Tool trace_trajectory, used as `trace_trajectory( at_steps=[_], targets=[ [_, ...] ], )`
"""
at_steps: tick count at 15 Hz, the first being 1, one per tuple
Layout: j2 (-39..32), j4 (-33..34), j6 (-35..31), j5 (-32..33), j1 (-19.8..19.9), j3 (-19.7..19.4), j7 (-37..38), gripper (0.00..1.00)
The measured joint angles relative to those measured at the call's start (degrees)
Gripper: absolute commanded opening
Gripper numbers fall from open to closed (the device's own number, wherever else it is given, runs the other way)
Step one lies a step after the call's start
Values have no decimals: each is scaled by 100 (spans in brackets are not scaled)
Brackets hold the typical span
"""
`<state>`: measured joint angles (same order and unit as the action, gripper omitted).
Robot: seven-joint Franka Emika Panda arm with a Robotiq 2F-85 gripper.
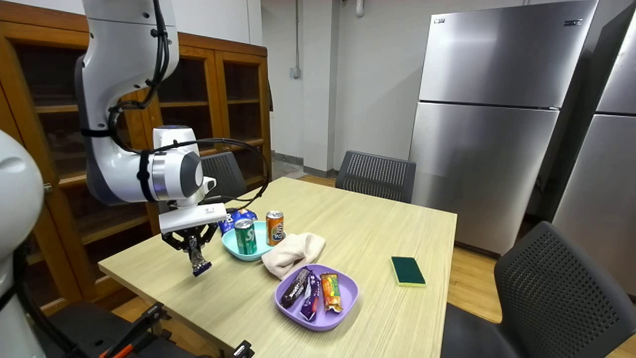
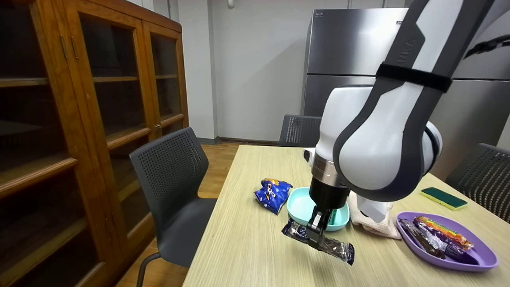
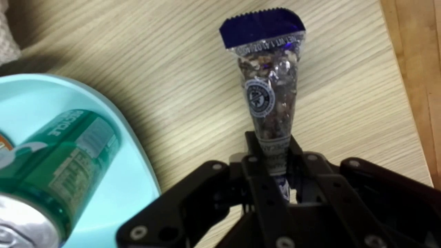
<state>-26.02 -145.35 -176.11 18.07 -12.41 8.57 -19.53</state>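
Over the pale, wood-grained worktop (image 1: 377, 233): here's the nut bar (image 3: 275, 82), tilted, looking clear of the surface, just beside the turquoise bowl (image 3: 120, 193)!
Nut bar: long and slim, crinkly see-through film over a knobbly filling, dark purple crimped end with a zigzag edge.
Turquoise bowl: smooth, glossy, round-cornered, with a green can (image 1: 245, 237) and an orange can (image 1: 275, 228) standing in it, shiny metal cylinders both.
Blue packet (image 2: 273, 196): puffed, shiny, creased, lying near the bowl.
Cloth (image 1: 297, 252): cream, nubbly weave, heaped in soft folds between the bowl and the purple plate (image 1: 350, 291).
Purple plate: shallow with a raised rim; three wrapped bars (image 1: 311, 297) glint in there, wrinkled and glossy.
Sponge (image 1: 408, 271): a flat oblong off on its own, dark green scouring face over yellow foam.
Jaws: narrow, and look at that hold, pinched from both sides on the nut bar around its middle, wrapper sticking out either way!
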Motion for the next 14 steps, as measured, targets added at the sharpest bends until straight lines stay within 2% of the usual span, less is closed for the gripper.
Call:
trace_trajectory(
  at_steps=[6,14],
  targets=[
    [514,-522,153,-7,512,13,-1,5],
    [656,-772,123,-128,1649,-110,-15,5]
  ],
)
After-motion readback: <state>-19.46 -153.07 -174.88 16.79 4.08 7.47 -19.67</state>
